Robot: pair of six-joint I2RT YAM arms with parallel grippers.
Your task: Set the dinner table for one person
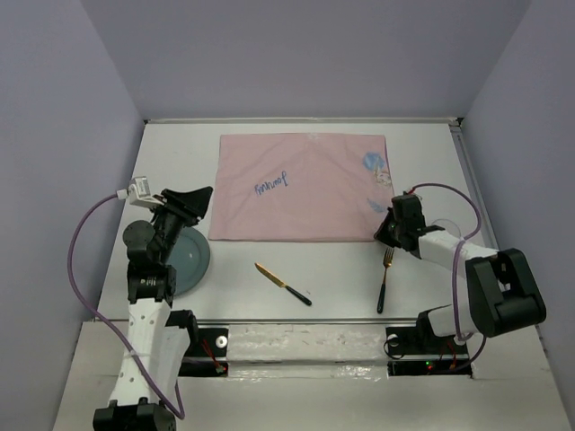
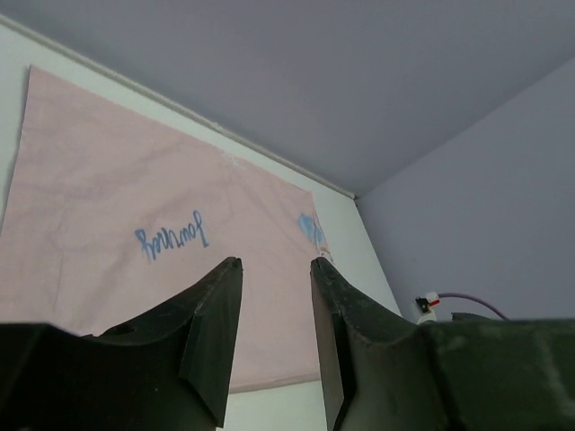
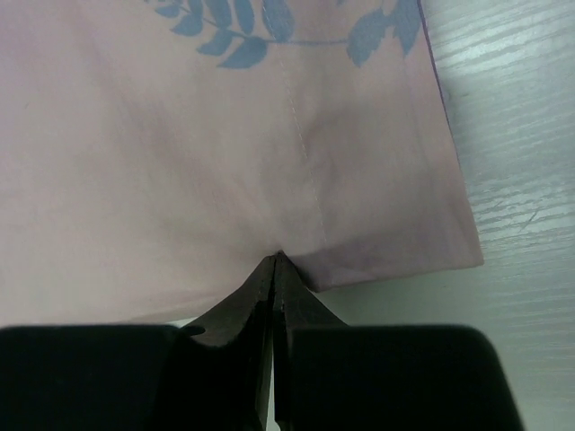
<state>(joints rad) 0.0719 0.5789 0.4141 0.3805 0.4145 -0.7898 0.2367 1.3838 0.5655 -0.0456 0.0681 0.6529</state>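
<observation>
the dinner table (image 1: 341, 269) is spread under everything, from the arm bases to the far wall. it's judged stiff, heavy and slick, so nothing gets grabbed on it, stuff just gets slid or set down. the pink placemat (image 1: 305, 189) is laid toward the far edge, and it looks soft and light, probably best taken by a hem or corner. the right gripper (image 3: 274, 260) is seen pinched closed on the placemat's near edge by its near-right corner, cloth puckered at the tips. the left gripper (image 2: 274, 265) is held open and empty near the near-left corner, with a blue-grey plate (image 1: 193, 256) partly hidden under that arm. a knife (image 1: 283, 285) and fork (image 1: 386, 274) can be seen toward the near edge.
</observation>
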